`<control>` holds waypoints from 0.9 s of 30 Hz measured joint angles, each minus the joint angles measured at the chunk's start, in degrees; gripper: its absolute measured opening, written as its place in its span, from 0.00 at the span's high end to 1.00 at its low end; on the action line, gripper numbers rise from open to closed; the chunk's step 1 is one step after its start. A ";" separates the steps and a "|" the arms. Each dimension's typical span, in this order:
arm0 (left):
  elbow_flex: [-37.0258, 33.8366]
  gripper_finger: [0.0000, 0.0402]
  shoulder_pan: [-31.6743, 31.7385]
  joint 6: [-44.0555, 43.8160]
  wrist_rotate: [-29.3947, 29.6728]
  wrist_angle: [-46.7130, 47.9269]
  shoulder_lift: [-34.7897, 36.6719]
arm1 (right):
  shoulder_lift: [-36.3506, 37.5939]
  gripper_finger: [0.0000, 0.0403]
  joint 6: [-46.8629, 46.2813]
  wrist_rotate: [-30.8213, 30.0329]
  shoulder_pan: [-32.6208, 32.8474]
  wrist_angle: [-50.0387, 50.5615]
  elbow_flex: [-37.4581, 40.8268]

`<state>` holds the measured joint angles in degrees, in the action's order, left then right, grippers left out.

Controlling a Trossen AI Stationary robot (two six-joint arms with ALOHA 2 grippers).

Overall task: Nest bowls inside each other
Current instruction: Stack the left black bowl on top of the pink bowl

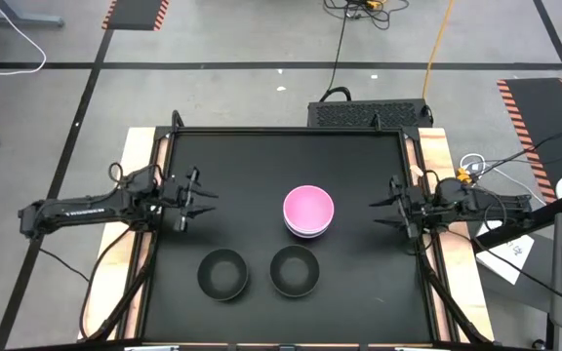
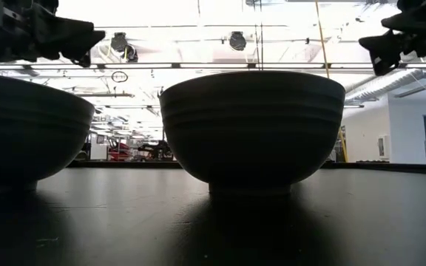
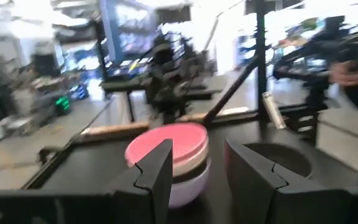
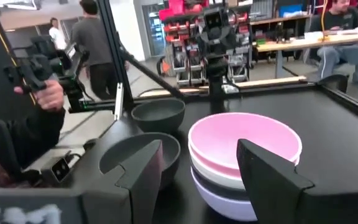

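A nested stack of bowls [image 1: 308,212] stands near the table's middle: pink on top, white under it, then a dark band, and lavender at the bottom [image 4: 229,202]. Two black bowls [image 1: 222,272] [image 1: 295,270] stand apart, upright, near the table's near edge. My left gripper [image 1: 198,200] hovers open, left of the stack, pointing at it. My right gripper [image 1: 383,210] hovers open, right of the stack, pointing at it. The left wrist view shows the stack [image 3: 169,155] beyond my open left fingers, and the right wrist view shows it [image 4: 244,146] beyond my open right fingers.
A raised rim [image 1: 291,132] frames the black table top. In the low view the two black bowls [image 2: 254,129] [image 2: 21,133] fill the foreground. People stand and sit in the room beyond the table [image 4: 95,43]. A hand with a device [image 4: 42,78] shows past the table's near edge.
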<state>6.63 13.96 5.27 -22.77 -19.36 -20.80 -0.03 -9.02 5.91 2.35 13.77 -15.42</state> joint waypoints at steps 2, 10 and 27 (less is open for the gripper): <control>0.00 0.64 0.00 -0.03 1.99 3.56 1.69 | -0.19 0.51 -0.18 -0.09 0.00 0.30 0.20; 0.00 0.64 -0.01 -3.37 -1.49 11.34 3.46 | -0.11 0.51 -2.30 -0.72 0.00 -3.06 7.61; -0.02 0.64 -8.81 -16.84 -4.68 18.06 3.09 | -0.09 0.51 -1.90 1.86 0.02 -11.43 9.92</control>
<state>6.61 5.15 -11.57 -27.45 -1.30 -17.72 -0.12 -10.92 7.77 2.37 2.35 -5.50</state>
